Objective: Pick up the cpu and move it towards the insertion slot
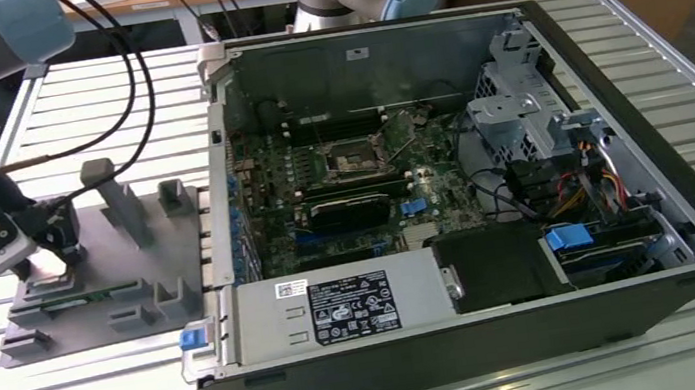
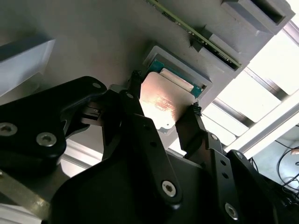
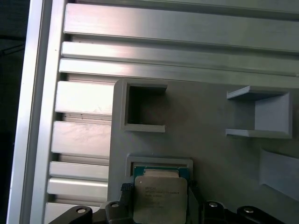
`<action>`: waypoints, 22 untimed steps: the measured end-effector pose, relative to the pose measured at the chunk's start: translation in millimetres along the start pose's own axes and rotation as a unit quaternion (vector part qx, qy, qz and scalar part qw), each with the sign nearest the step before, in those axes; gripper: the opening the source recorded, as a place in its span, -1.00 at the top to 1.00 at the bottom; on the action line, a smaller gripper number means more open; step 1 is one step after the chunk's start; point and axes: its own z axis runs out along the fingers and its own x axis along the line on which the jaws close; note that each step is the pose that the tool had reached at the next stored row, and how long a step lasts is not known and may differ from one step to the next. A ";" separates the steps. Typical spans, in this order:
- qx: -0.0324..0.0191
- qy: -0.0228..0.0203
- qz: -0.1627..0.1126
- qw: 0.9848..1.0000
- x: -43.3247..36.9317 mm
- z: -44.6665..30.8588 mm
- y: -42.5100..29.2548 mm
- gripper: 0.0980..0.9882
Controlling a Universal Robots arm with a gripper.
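You have the cpu [image 2: 159,100] pinched by opposite edges between the two black fingers [image 2: 198,128] of the gripper [image 1: 45,265]. It is just over a square pocket near the grey fixture plate's [image 1: 109,322] edge, on the exterior view's left. The insertion slot [image 1: 354,161] lies well apart, inside the open computer case [image 1: 673,213].

Silver square cpu [image 3: 160,198], flat, clasped in pincer [image 2: 164,95] over grey fixture [image 3: 210,112], insertion slot [image 1: 354,161] well apart

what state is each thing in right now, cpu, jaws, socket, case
cpu, clamped between the jaws, over its fixture pocket
jaws, shut on the cpu
insertion slot, looks empty, no chip seated
computer case, side open, board exposed
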 end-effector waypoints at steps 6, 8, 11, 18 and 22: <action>0.000 0.000 0.000 1.000 0.0 -1.5 0.1 -0.01; 0.000 0.000 0.000 1.000 0.0 -2.1 0.1 -0.01; 0.000 0.000 0.000 1.000 0.0 -2.8 0.1 -0.01; 0.000 0.000 0.000 1.000 0.0 -4.1 0.1 -0.01; 0.000 0.000 0.000 1.000 0.0 -11.5 0.4 -0.01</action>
